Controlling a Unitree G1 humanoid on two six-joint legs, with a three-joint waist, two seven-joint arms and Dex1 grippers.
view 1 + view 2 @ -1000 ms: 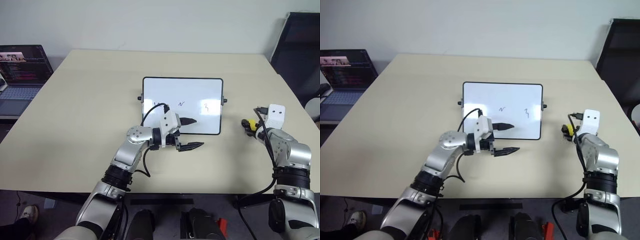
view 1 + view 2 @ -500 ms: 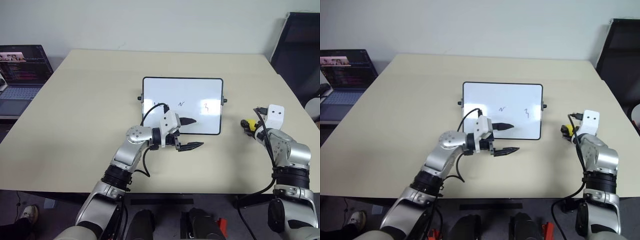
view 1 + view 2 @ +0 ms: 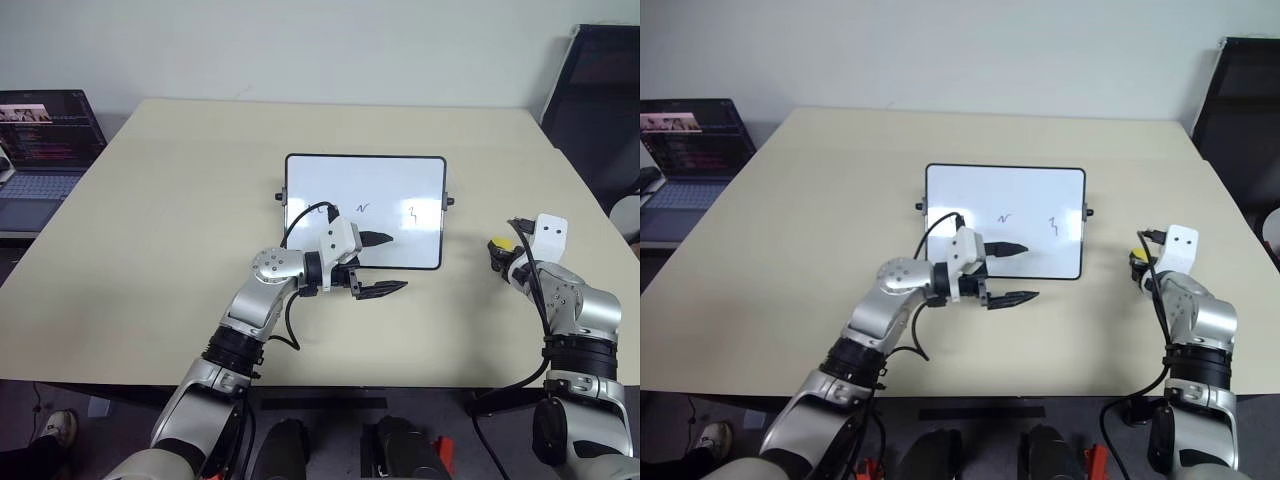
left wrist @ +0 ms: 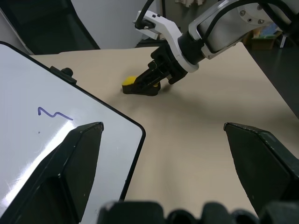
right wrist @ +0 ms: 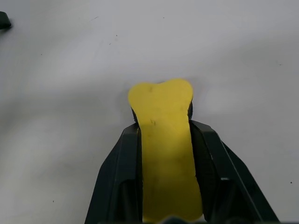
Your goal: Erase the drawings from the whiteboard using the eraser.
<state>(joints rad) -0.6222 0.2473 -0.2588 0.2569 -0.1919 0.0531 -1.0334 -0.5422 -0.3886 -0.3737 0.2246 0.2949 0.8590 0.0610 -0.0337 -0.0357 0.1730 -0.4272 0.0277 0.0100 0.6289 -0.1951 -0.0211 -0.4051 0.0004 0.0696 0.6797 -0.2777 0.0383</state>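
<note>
Right wrist view puts it plainly: my right gripper point(image 5: 164, 154) has its two black fingers pressed against the long sides of the small yellow eraser block point(image 5: 164, 140), which lies on the pale beige tabletop point(image 3: 180, 220), its waist pinched slightly inward by the squeeze. In the left eye view that eraser point(image 3: 503, 244) sits at the right of the frame, well apart from the small white glossy whiteboard with its thin black frame point(image 3: 400, 175), which lies flat at centre frame. Three thin dark squiggles point(image 3: 362, 208) run in a row across its middle. My left gripper point(image 3: 383, 264) hangs over the board's lower edge, pointing toward the right of the frame with its fingers spread wide and nothing between them. I judge the step in hand to be the pickup, since the eraser looks to be resting on the table. To do it well I should lift straight up so the block does not twist between my fingers, keep its dark underside facing down, then carry it toward centre frame and set it flat on the board beside the nearest squiggle. My left gripper could bear down on the frame to stop the board sliding under the strokes
</note>
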